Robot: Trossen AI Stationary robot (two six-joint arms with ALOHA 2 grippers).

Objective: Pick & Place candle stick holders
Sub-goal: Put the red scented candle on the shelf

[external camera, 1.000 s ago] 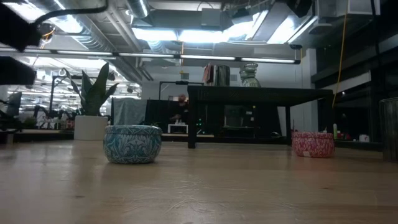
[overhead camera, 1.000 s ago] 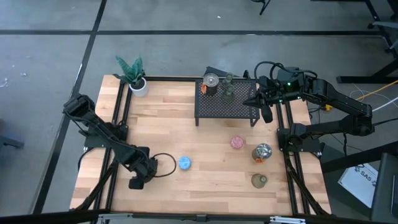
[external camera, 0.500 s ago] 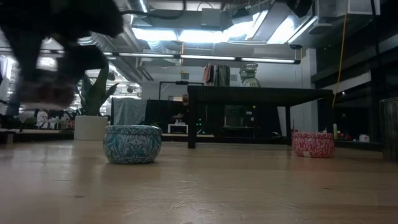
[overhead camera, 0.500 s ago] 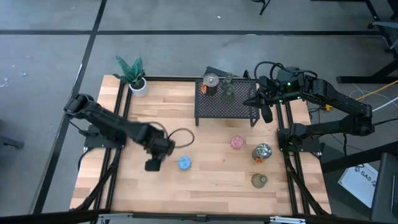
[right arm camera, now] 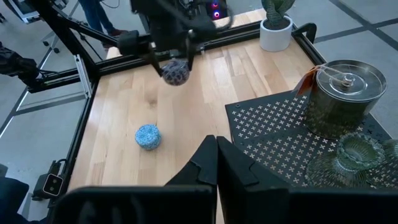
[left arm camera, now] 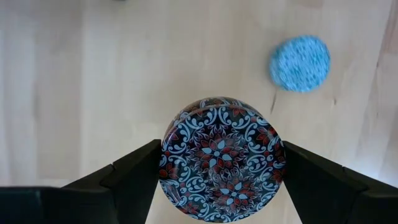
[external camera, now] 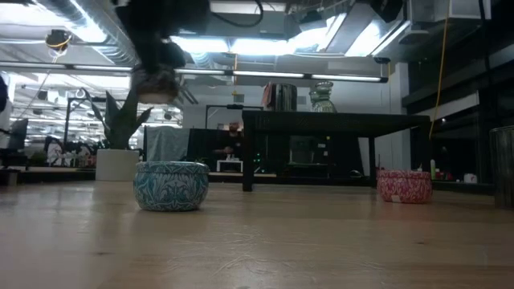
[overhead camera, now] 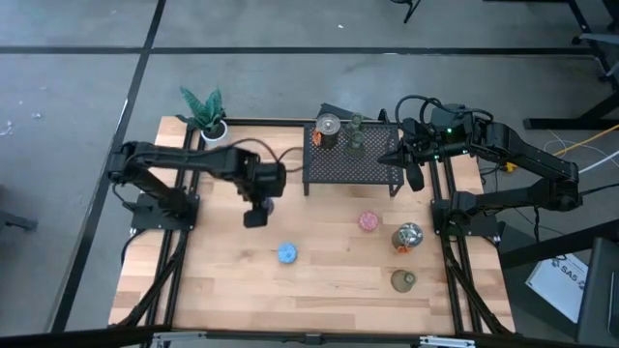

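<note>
My left gripper (overhead camera: 256, 215) hangs above the table's middle left, shut on a round candle stick holder (left arm camera: 221, 165) with a dark blue and red flowered top. It also shows in the right wrist view (right arm camera: 176, 73) and the low view (external camera: 155, 80). A blue holder (overhead camera: 287, 253) stands on its base on the table nearby. A pink one (overhead camera: 368, 221), a silvery one (overhead camera: 407, 236) and an olive one (overhead camera: 403, 280) stand at the right. My right gripper (right arm camera: 216, 152) waits shut, raised over the right end of the black rack (overhead camera: 353, 166). My left gripper pinches the patterned holder between its two fingers (left arm camera: 140, 171), on opposite sides of its round wall (left arm camera: 166, 163). The fingers come from above, pointing down. The holder is lifted clear of the table, level, with its patterned top up.
A silvery tin (overhead camera: 329, 127) and glass holders (overhead camera: 356, 143) stand on the black mesh rack at the far edge. A white potted plant (overhead camera: 211, 126) is at the far left corner. Bare wood lies between the blue holder and the rack.
My left gripper has swung from the table's near left corner toward the far edge and the right, rising and turning as it went. The patterned holder stays between its fingers and now hangs higher above the table. The right arm has kept still.
</note>
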